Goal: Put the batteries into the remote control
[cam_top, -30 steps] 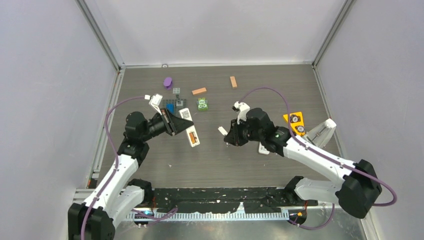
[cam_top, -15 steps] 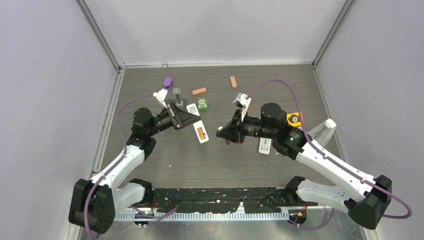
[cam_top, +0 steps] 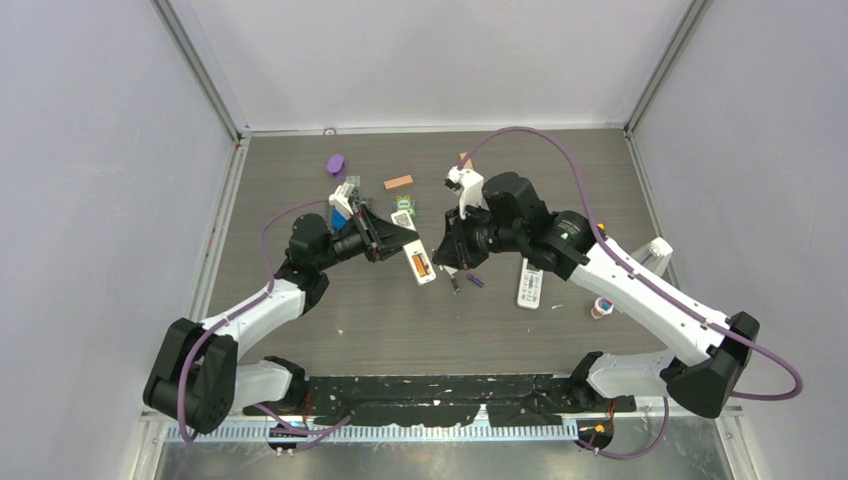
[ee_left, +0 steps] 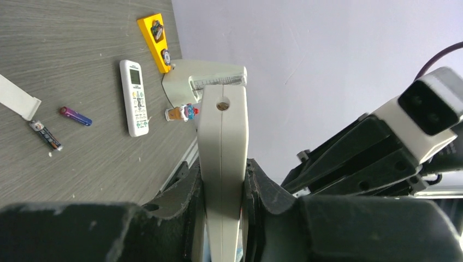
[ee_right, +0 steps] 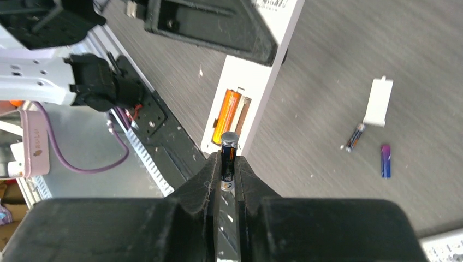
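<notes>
My left gripper (cam_top: 398,241) is shut on a white remote control (cam_top: 420,264) and holds it above the table, back side up. In the left wrist view the remote (ee_left: 223,136) stands edge-on between the jaws. Its open compartment holds an orange battery (ee_right: 227,108) beside an empty slot (ee_right: 242,115). My right gripper (ee_right: 229,164) is shut on a dark battery (ee_right: 229,150), its tip just short of the compartment. A second dark battery (ee_right: 355,136) and a purple battery (ee_right: 385,161) lie on the table by the white compartment cover (ee_right: 378,101).
A second white remote (cam_top: 531,283) lies right of centre. At the back are a purple piece (cam_top: 336,163), an orange-tan block (cam_top: 398,182) and a green toy (cam_top: 404,208). A small figure (cam_top: 601,307) and a white tool (cam_top: 655,250) sit at the right.
Both arms have swung toward the middle. The left gripper carried the remote to the right, and the right gripper brought its dark battery up to the open compartment.
</notes>
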